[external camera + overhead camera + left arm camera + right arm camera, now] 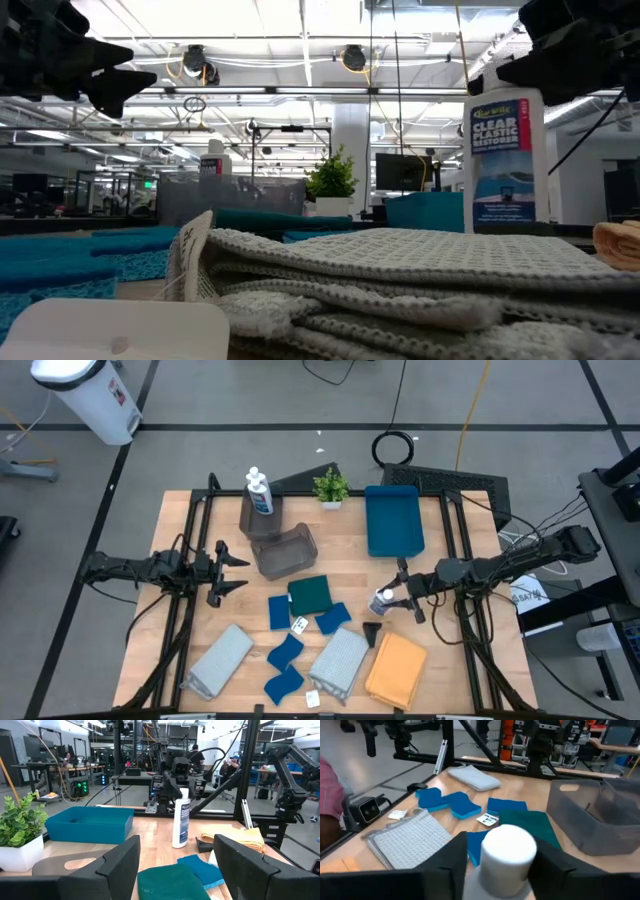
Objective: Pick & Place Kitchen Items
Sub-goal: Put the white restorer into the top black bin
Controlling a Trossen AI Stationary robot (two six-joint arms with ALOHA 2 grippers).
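The right claw (392,600) was opening around a white bottle (383,602), its two fingers flanking the cap in the right wrist view (509,851). The bottle stood upright, long axis vertical and cap up, on the bench (450,660) just in front of the blue tray (394,520), right of the green cloth (311,594). From the low view its base seemed at or just above the wood; I could not tell whether it was lifted. So the bottle lay inside the claw, not off to any side, and the right arm was plainly the nearer one.

The left claw (226,570) hung wide open and empty over the left half of the bench, pointing across toward the bottle, well apart from it.

Farther out lay the blue sponges (285,652), two grey cloths (339,659) and an orange cloth (397,669) near the front edge. A second bottle stood in the grey bin (285,550) at the back left. My guess was that the bottle in the right claw was bound for the bin or the tray; either way it should stay upright.
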